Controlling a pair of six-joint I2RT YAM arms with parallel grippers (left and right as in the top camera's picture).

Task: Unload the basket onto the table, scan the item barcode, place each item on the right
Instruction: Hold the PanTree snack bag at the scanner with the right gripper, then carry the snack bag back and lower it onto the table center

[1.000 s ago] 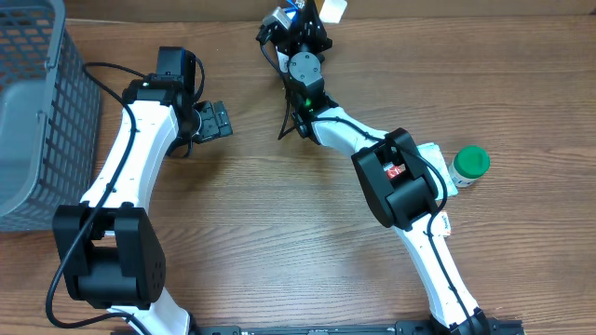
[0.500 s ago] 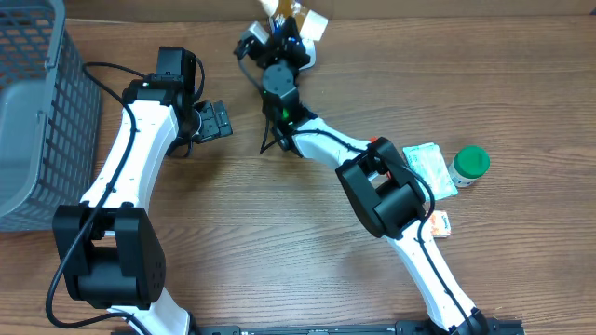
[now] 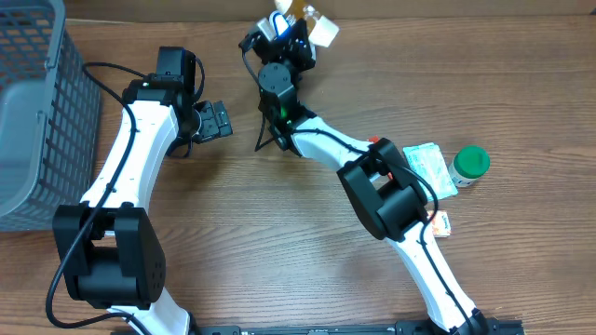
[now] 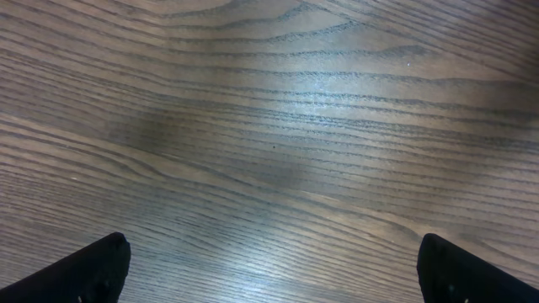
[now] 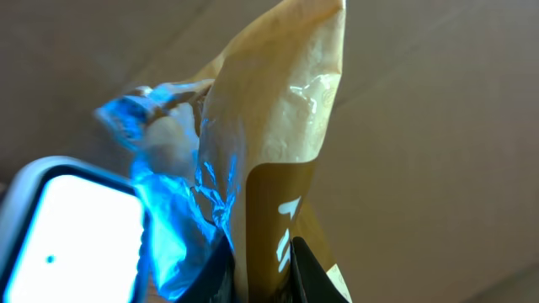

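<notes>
At the far edge of the table (image 3: 279,251), your right gripper (image 3: 287,30) — pinching the tan-and-blue packet (image 5: 278,126) — is still moving quickly, likely presenting the barcode, while the left gripper (image 3: 216,119) idles, spread wide.

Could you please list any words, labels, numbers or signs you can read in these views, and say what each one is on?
No text here is legible.
On the pouch in the right gripper: white marks on its brown band, cut off and unreadable.
On the green-and-white packet: print too small to read.
On the small orange-and-white packet: print too small to read.
On the green-lidded bottle: nothing legible from above.
</notes>
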